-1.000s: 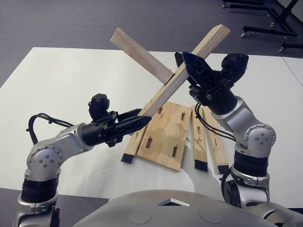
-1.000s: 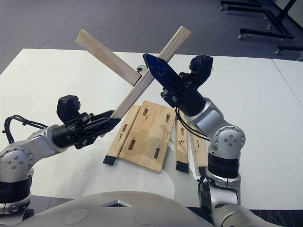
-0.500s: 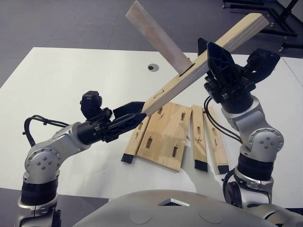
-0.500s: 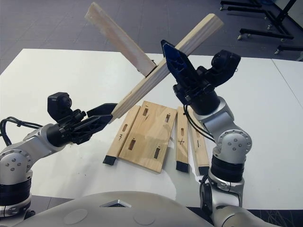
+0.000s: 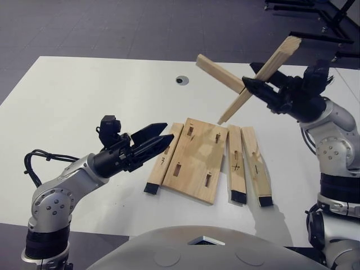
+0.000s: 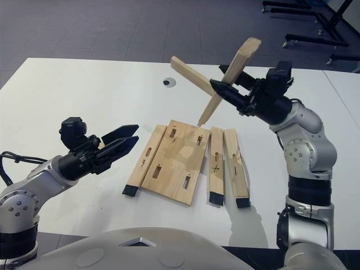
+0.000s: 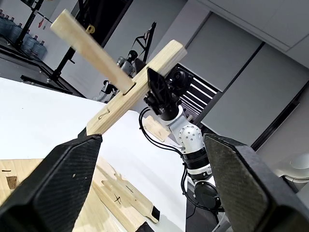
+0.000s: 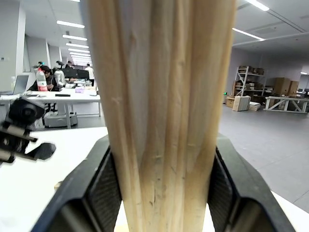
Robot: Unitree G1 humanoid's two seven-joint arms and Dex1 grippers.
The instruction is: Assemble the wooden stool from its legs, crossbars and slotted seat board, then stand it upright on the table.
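Left eye view: a white table (image 5: 67,101) holds loose parts of a wooden stool, with one piece raised in the air at the right. At the near left, the left gripper (image 5: 166,132) hovers well above the table with its two black fingers spread apart and holding nothing, its tips high above the level of a lone leg (image 5: 163,160) that lies flat with its black foot toward the near edge. Touching that leg on its right lies the slotted seat board (image 5: 197,160), flat and slightly angled. Right of the board lies a pair of legs (image 5: 246,164), side by side, with their black feet also near. Above the far edge of the board hangs a raised leg (image 5: 275,56), tilted, its lower end near the board but apart from it. A crossbar (image 5: 216,72) sticks out from the slot in its middle toward the far left, so the two form a cross. At the far right, the right gripper (image 5: 251,76) is clamped on the raised leg beside that joint. The risk, as I judge it, is the joint: only one arm carries the cross, so a swing or tilt could let the crossbar slide out of its slot, or the leg could pivot in the grip and knock the seat board askew.
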